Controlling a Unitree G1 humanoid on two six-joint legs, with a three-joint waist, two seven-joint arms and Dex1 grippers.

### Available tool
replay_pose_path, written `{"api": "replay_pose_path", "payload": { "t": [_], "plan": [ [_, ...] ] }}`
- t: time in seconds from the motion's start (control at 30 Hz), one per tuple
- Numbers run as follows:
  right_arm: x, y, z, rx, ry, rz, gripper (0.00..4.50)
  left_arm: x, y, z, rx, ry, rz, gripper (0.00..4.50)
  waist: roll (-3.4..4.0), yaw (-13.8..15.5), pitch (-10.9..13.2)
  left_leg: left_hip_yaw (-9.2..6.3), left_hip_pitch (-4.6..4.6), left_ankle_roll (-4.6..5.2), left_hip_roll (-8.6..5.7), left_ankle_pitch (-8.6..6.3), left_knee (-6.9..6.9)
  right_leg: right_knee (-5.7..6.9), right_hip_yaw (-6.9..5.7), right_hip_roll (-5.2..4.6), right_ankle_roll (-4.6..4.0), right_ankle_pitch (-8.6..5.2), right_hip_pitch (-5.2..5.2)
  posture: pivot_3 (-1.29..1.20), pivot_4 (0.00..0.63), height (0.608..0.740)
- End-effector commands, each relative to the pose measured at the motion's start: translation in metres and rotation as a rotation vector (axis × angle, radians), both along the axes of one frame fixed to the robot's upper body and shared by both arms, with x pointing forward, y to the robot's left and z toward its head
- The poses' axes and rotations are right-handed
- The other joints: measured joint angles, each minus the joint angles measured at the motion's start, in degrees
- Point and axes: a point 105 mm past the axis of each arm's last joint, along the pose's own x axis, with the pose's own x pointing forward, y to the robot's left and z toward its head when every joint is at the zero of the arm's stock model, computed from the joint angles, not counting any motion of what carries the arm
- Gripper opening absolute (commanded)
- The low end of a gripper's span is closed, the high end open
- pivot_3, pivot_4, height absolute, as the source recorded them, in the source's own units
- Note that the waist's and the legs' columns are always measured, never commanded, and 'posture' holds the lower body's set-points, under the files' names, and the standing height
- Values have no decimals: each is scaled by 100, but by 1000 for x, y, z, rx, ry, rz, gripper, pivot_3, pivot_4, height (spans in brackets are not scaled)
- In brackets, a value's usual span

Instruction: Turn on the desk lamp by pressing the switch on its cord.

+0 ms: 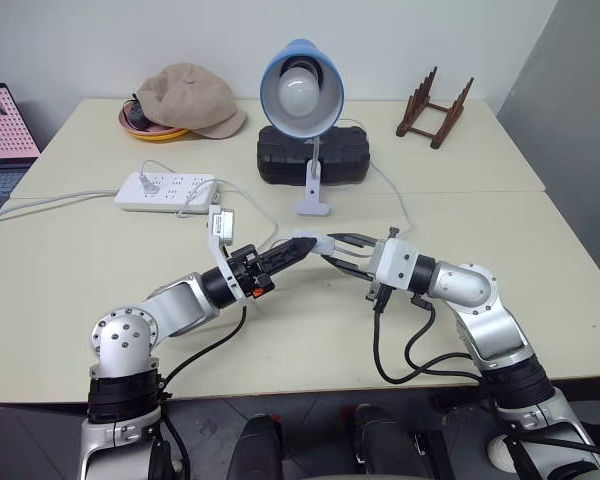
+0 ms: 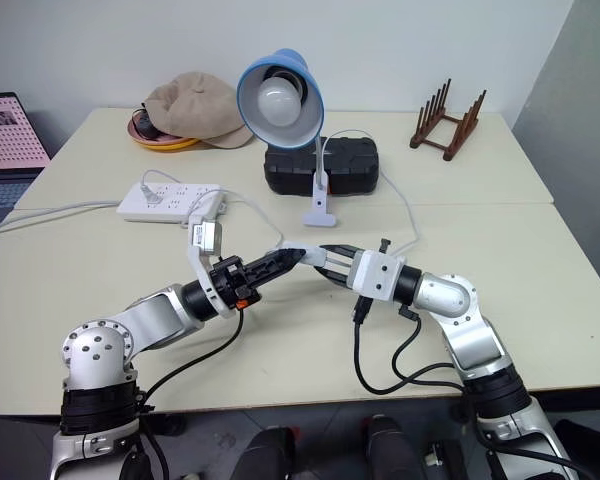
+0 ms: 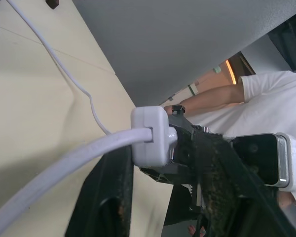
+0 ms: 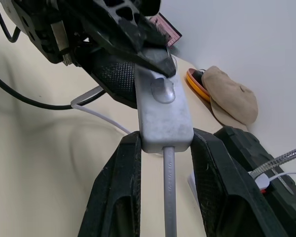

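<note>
Over the middle of the pale surface (image 1: 100, 300) the two arms meet, and between them hangs the switch (image 4: 163, 111), a small white oblong lifted clear of the top. The right claw (image 4: 164, 148) pinches it, one black finger on each long side, with the cord (image 4: 168, 192) running out of the switch's near end between those fingers. The left claw (image 1: 298, 250) comes in from the opposite side with its fingers drawn in around the switch's far end. In the right wrist view one of its black fingertips (image 4: 155, 57) lies across the top of the switch, right at the raised oval button; whether it is pushing the button down I cannot tell.

The desk lamp (image 1: 302, 90) stands farther back near the middle of the surface, its light-blue shade tipped toward the arms and the white globe bulb looking unlit. Just behind its small base sits a black case (image 1: 315, 158). To the left of the lamp lies a white power strip (image 1: 168, 190) with a plug in it. At the back left a tan cap (image 1: 188, 98) rests over an orange dish (image 1: 140, 125), and at the back right stands a dark wooden rack (image 1: 436, 108).

In the left wrist view a person in a white shirt (image 3: 266, 103) shows beyond the surface's edge.
</note>
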Motion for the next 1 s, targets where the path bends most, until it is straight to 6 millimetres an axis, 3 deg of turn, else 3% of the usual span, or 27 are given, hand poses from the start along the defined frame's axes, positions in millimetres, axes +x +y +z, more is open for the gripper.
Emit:
{"api": "replay_pose_path", "payload": {
  "t": [0.03,0.1,0.33,0.43,0.5,0.8,1.0],
  "plan": [
    [-10,8,19,25,-84,60,1077,-3,0,8,-22,-25,-13,782,0,1,0,0,-1,0,0,0,0,-1,0,0,0,0,0,0,150,740],
    [-11,8,19,25,-87,63,1077,-3,0,8,-24,-23,-14,490,0,1,0,0,-2,0,0,0,0,-3,0,-1,0,0,-1,0,150,740],
    [-9,6,18,27,-83,59,1077,-6,2,9,-35,-17,-15,488,0,1,0,0,-4,0,0,0,-3,-7,0,-1,-2,-1,-2,0,150,740],
    [-7,6,18,28,-78,56,1077,2,5,5,37,-46,60,488,0,1,0,0,-5,0,0,0,-4,-9,-1,-1,-10,-6,-2,0,150,740],
    [-6,7,18,32,-73,56,1077,2,6,2,45,-54,66,1188,0,1,0,0,-6,-1,0,0,-4,-12,0,-1,-12,-7,-2,0,150,740],
    [4,11,17,36,-53,70,1077,-15,14,-2,98,-54,41,2819,0,-14,1,0,-8,-1,1,-1,-11,-13,-1,-1,-20,-12,-6,0,150,740],
    [27,18,8,72,168,70,1077,-36,45,2,307,-131,90,4011,-2,-20,4,0,-8,-1,5,-1,-14,-14,-1,0,-24,-14,-9,0,150,740]
  ]
}}
